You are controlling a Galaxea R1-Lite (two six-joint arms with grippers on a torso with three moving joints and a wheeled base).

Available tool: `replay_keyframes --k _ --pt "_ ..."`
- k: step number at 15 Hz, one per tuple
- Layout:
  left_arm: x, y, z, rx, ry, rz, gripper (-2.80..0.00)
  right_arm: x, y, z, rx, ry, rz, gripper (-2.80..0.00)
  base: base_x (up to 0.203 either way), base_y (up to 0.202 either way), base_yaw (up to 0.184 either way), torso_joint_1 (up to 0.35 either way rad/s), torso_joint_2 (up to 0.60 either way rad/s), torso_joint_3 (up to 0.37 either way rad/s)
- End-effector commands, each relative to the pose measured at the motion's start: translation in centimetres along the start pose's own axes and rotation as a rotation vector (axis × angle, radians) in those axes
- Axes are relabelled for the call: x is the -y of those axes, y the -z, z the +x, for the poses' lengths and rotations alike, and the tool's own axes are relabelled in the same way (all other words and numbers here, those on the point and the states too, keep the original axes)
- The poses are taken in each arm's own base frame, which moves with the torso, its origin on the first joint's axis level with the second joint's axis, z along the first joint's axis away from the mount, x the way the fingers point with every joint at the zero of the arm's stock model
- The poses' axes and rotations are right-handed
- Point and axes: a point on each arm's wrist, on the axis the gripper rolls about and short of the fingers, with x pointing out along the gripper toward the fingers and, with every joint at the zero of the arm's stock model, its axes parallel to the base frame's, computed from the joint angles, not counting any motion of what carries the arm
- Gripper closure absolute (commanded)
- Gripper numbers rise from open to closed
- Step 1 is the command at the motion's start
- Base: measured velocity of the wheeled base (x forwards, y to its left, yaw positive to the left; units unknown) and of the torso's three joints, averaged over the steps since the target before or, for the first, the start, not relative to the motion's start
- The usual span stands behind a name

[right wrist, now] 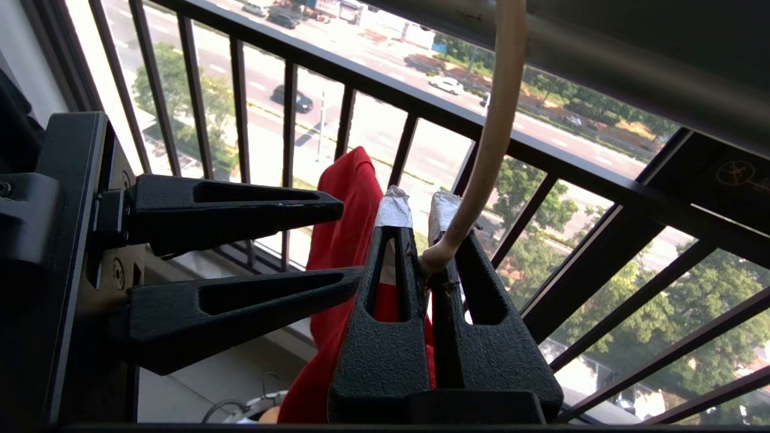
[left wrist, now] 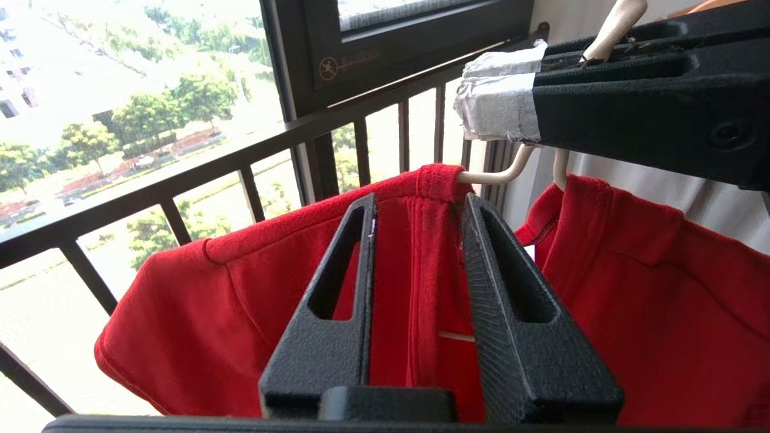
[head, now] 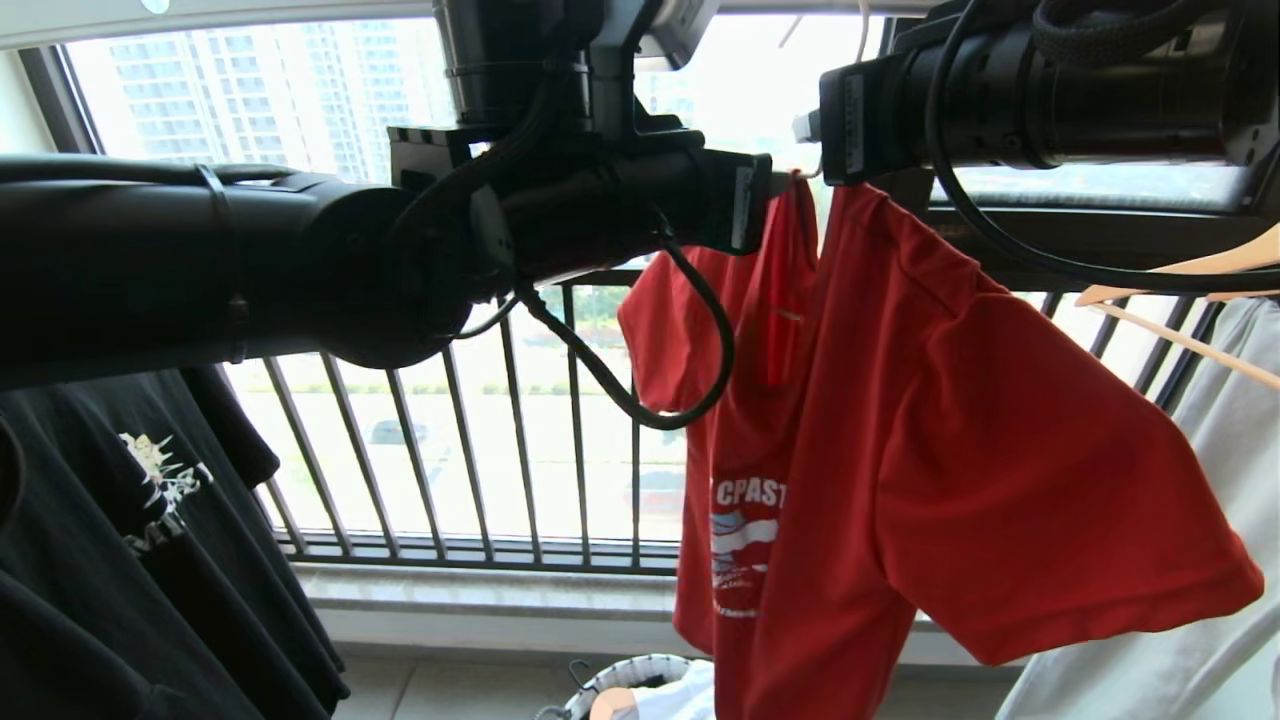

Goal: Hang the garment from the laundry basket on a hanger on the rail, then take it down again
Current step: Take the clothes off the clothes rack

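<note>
Closest to my head camera, both arms are raised across the top of the view. My left gripper (left wrist: 418, 201) has its fingers a little apart, straddling the red collar fold of the red T-shirt (head: 900, 440) without pressing it; the cloth runs up between the two black fingers (left wrist: 337, 300). My right gripper (right wrist: 419, 210), with grey tape on its tips, is clamped tight on the twisted neck of the cream wire hanger (right wrist: 490, 144), and the hanger's stem rises from between its fingers toward the grey overhead rail (right wrist: 601, 54).

The T-shirt hangs from that hanger: one wire arm goes into the collar on the left gripper's side, the other shoulder is draped on the far side of the right gripper. In the head view the shirt falls in folds, one sleeve spread wide to the right, part of the white chest print showing lower down.

Below it, at the bottom edge, I see the white rim of the laundry basket (head: 640, 668). A black T-shirt with a pale graphic (head: 150, 520) hangs at the left; a white garment (head: 1220, 520) on a wooden hanger (head: 1180, 290) hangs at the right.

Beyond everything stands the black barred balcony railing (head: 470, 440), with trees and a road far off
</note>
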Motion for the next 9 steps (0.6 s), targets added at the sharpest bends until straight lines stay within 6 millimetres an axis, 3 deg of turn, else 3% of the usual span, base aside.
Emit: replay_keyframes --k 1,4,7,9 --pt "0.1 -0.7 -1.0 0.009 0.003 -0.001 -2.8 0.0 -0.1 -0.2 0.002 0.002 0.0 0.0 0.0 0.0 0.0 0.0 0.0 0.0" --pt "0.4 -1.2 -3.0 0.003 0.009 -0.007 -2.8 0.1 -0.1 -0.2 0.005 0.002 0.001 0.0 0.0 0.0 0.0 0.0 0.0 0.0" --pt "0.8 -2.4 -6.4 0.014 0.009 -0.053 -2.8 0.1 -0.2 -0.3 0.008 0.002 0.001 0.0 0.0 0.0 0.0 0.0 0.0 0.0" --pt "1.0 -2.0 -7.6 -0.004 0.011 -0.12 -2.8 0.2 -0.3 -0.5 0.011 0.003 0.002 0.0 0.0 0.0 0.0 0.0 0.0 0.0"
